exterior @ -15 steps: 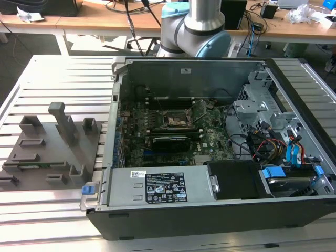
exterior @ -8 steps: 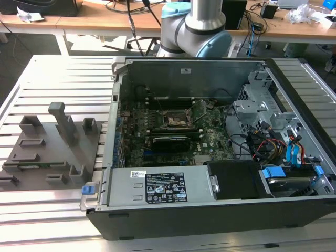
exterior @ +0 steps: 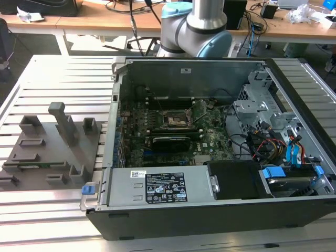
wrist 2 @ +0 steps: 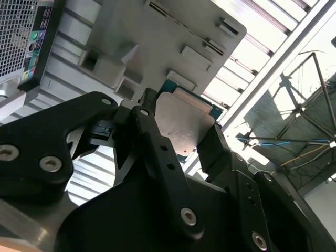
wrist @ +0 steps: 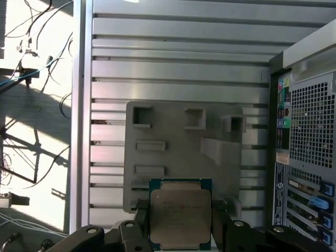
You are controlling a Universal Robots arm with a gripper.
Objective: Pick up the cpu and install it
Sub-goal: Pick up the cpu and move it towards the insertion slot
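end effector [wrist: 180,234]: black fingers [wrist: 140,218] are pressed against two opposite edges of the cpu [wrist: 180,212], which is pinched between them (seen in both wrist views)
cpu: held with its shiny metal top turned to the first wrist camera, framed by a green rim; seen in front of the fixture tray [wrist: 173,152]
fixture tray: grey, laid flat on the tabletop [exterior: 63,68], fitted with upright pegs and recessed pockets
tabletop: made of slatted aluminium
computer case [exterior: 210,215]: laid on its side just beside the tray, at the exterior view's right; interior exposed
socket [exterior: 176,119]: black frame, set mid-board inside the case
arm [exterior: 197,31]: mounted behind the case
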